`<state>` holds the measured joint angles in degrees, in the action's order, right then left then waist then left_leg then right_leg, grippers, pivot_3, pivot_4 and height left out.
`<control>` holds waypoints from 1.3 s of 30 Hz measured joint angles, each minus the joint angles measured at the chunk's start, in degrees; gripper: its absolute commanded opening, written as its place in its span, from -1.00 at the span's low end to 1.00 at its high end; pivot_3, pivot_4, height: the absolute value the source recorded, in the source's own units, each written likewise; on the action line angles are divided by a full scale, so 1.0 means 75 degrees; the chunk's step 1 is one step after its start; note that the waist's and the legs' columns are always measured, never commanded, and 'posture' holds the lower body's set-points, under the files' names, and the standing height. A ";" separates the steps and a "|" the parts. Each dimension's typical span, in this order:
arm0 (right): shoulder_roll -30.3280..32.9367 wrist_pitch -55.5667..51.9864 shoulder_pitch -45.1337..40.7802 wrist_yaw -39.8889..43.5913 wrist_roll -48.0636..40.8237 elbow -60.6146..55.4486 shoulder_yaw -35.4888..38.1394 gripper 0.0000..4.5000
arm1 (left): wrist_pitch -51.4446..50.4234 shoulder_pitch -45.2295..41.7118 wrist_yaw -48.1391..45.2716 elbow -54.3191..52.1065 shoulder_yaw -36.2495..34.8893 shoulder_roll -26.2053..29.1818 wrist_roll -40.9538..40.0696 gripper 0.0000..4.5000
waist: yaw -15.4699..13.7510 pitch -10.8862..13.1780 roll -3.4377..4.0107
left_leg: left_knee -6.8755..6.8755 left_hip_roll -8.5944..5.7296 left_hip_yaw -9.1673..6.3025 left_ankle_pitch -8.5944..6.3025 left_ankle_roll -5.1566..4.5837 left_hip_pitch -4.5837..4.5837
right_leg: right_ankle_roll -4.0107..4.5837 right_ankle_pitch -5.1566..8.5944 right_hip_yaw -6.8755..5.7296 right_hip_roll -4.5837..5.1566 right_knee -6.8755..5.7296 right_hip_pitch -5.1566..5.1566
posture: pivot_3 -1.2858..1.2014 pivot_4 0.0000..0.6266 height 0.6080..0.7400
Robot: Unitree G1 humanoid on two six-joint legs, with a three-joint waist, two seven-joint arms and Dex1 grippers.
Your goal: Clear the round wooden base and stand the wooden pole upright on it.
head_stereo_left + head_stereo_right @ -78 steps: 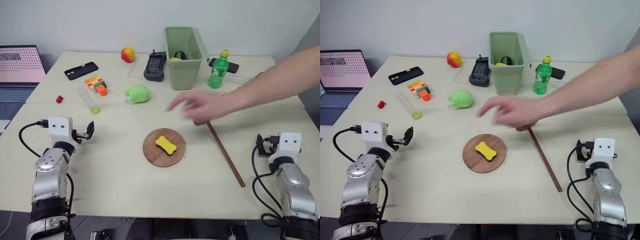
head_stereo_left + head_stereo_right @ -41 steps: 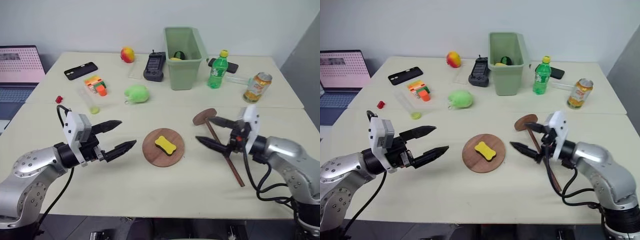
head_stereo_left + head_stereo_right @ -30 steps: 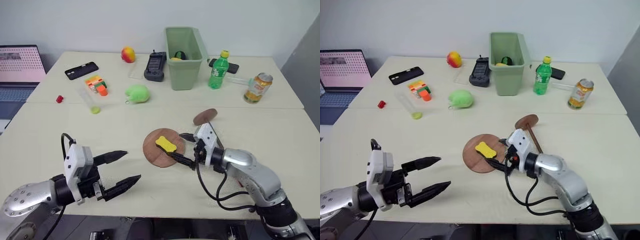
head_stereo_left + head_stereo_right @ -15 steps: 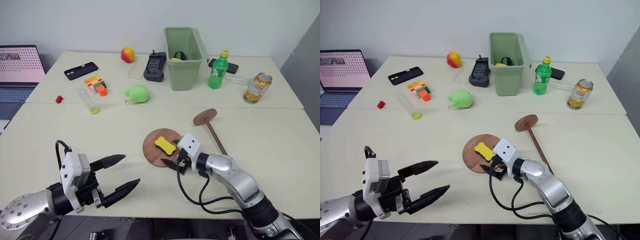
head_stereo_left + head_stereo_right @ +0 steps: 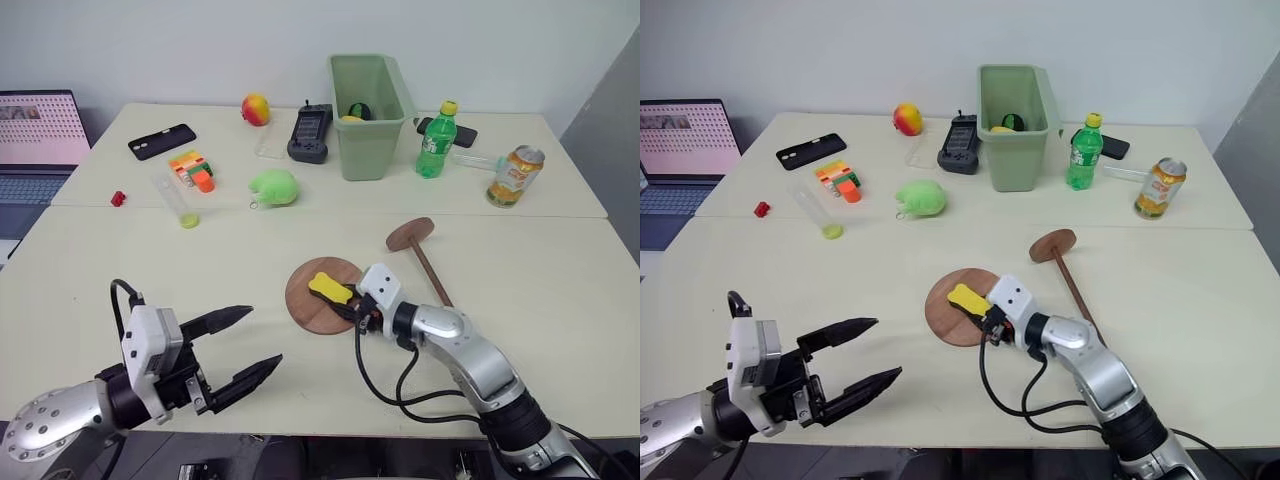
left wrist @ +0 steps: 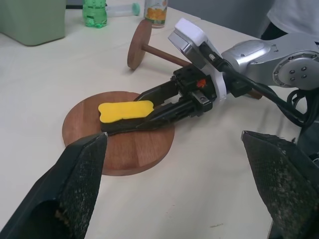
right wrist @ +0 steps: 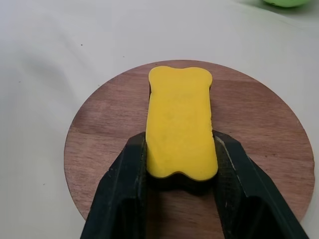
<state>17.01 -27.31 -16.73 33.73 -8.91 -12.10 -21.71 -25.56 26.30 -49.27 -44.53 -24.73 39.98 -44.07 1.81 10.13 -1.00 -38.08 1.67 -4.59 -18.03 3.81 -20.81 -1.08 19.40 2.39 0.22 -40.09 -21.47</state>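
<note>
On the round wooden base (image 7: 189, 144), my right claw (image 7: 182, 172) pinches the yellow sponge (image 7: 180, 127) by its long sides; soft, light, I'd squeeze gently. Left claw (image 5: 245, 345) gapes wide.

On the table (image 5: 150, 260): one round wooden base (image 5: 313, 302), one wooden pole (image 5: 423, 262), one yellow sponge (image 5: 330, 289), one green bin (image 5: 368, 100), one green bottle (image 5: 433, 139), one can (image 5: 510, 175), two black phones (image 5: 161, 140) (image 5: 437, 127), one laptop (image 5: 38, 140) off its left edge.
</note>
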 measured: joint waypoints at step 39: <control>0.3605 -0.0303 -0.2283 0.0654 -0.0101 0.4730 0.3567 1.00 | -0.2185 -0.7769 0.1097 0.2368 0.3600 -0.0649 0.0005 1.00 | 0.0110 0.0012 -0.0001 | -0.0010 -0.0002 0.0109 0.0012 0.0017 -0.0042 | -0.0006 -0.0007 0.0041 0.0004 0.0007 -0.0049 | 0.03 -0.52 1.00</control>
<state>44.04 -29.59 -33.85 38.63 -9.66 23.37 5.04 -41.95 -31.97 -41.04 -26.77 2.27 35.11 -44.04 2.64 10.22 -1.01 -38.15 1.66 -3.78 -17.95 3.94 -21.13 -1.12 19.35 2.70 0.25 -40.03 -21.84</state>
